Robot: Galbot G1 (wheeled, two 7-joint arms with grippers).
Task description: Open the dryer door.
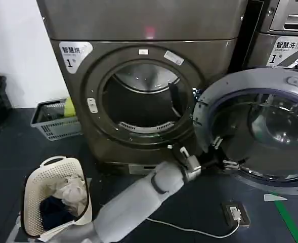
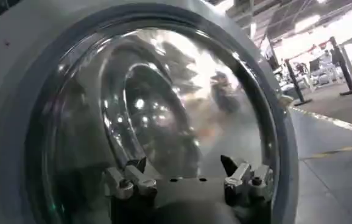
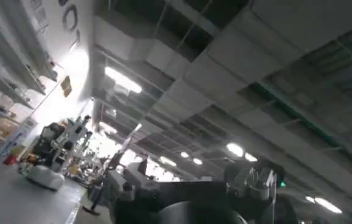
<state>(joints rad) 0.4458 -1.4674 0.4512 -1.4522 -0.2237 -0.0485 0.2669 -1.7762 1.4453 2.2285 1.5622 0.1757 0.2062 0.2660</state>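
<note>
Left gripper (image 1: pixel 220 153), fingers spread, faces swung-open dryer door (image 1: pixel 205 109) inner rim.

Left arm: stretched forward toward the dryer door (image 1: pixel 250 126)
Left gripper (image 1: pixel 219 154): fingers spread apart, just before the door's inner glass

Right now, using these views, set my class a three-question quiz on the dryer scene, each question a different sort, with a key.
1. True or false: the dryer door is swung open, away from the drum opening.
2. Which gripper reaches toward the door's inner glass? A) left gripper B) right gripper
3. Fill in: the white laundry basket stands on the floor to the robot's ____.

Key: 1 true; 2 A; 3 left.
</note>
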